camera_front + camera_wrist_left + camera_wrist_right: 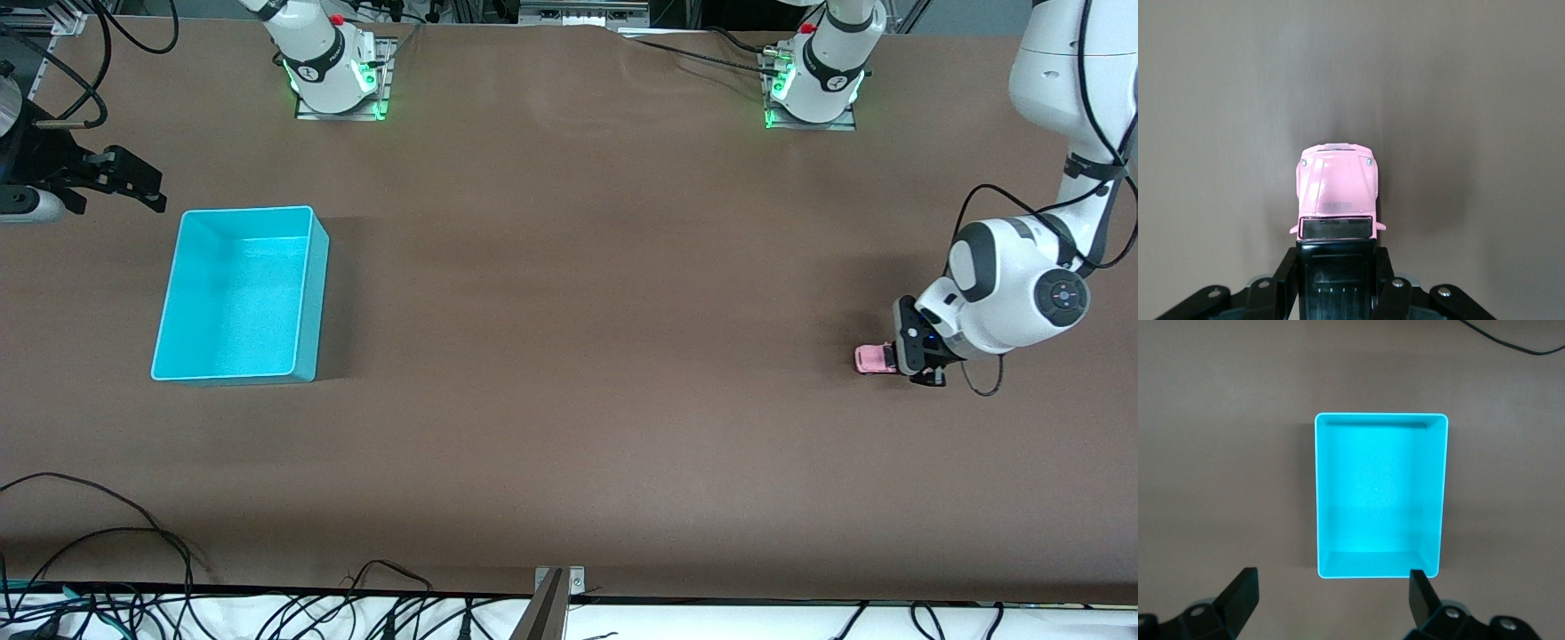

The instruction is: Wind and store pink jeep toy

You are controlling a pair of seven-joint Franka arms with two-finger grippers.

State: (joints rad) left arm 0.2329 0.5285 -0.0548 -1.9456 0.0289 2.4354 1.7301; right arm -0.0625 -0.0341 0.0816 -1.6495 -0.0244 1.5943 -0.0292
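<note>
The pink jeep toy (873, 358) stands on the brown table at the left arm's end. My left gripper (900, 360) is low at the table and shut on the toy's rear half. In the left wrist view the pink hood of the jeep toy (1337, 183) sticks out past the left gripper (1336, 259), whose black fingers (1386, 263) press both sides of the dark roof. The cyan bin (309, 293) sits empty at the right arm's end. My right gripper (149, 188) hangs open beside the bin, with nothing between its fingers (1243, 583); the bin (1317, 493) shows below it.
Loose black cables (133, 569) trail along the table edge nearest the front camera, next to a metal bracket (551, 596). The two arm bases (333, 76) (818, 84) stand along the table's farthest edge. A thin cable (1511, 343) lies past the bin.
</note>
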